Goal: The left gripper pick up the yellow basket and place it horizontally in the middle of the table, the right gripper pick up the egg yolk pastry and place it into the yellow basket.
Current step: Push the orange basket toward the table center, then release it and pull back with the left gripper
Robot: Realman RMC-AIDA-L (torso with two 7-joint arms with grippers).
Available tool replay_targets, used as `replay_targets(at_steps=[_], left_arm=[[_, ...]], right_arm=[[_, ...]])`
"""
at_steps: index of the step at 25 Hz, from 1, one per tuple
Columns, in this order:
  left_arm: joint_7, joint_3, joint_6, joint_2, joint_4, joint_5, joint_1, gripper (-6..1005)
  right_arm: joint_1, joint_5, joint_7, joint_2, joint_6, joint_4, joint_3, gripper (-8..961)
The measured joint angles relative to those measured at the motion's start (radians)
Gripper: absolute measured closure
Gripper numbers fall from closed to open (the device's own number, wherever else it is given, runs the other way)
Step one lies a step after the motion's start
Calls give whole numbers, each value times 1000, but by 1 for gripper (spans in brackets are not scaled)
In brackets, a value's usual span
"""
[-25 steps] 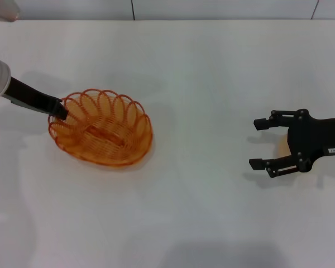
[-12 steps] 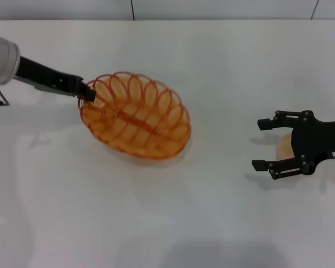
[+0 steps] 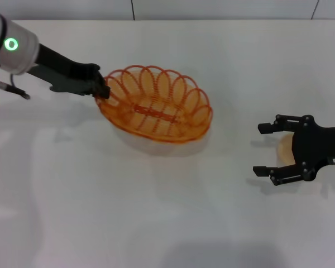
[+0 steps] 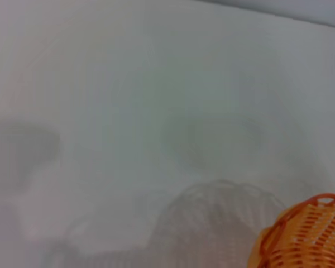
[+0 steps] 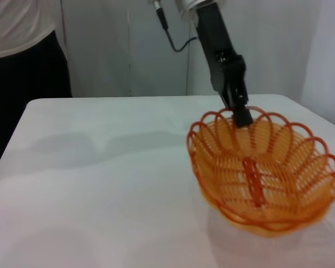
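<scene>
The yellow basket (image 3: pixel 156 106) hangs a little above the white table (image 3: pixel 156 218), left of the middle, with its shadow under it. My left gripper (image 3: pixel 103 89) is shut on the basket's left rim. The basket also shows in the left wrist view (image 4: pixel 307 234) and in the right wrist view (image 5: pixel 262 167), where the left gripper (image 5: pixel 243 114) pinches its far rim. My right gripper (image 3: pixel 261 149) is open at the right side of the table. The egg yolk pastry (image 3: pixel 283 149) lies on the table under it, mostly hidden by the claw.
A person in dark trousers (image 5: pixel 22 50) stands beyond the far end of the table in the right wrist view. A wall runs along the table's back edge (image 3: pixel 156 20).
My left gripper has carried the basket rightward and slightly farther back, toward the table's middle. My right gripper has drifted slightly right and stays open over the pastry.
</scene>
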Motion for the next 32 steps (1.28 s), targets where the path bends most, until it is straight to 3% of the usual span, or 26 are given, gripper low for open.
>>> replay_targets(at_steps=[6,10,30,32], left_arm=[[-142,25,-9,-50,-10,-7,-12,899],[-194,25,-38,-66,-41,-15,-3,891],[-220,16,-82,-68,-139,-82,13,848],[-220,20,-77,-69,-137,-84,13,752]], right_arm=[[-9,3,-27,3,-8,-3,0,75],[-10,3,-39,3,-9,-5,0,75],[-8,8,-53,2,-40,-16,0,76],[-8,8,-54,2,-41,-16,0,76]])
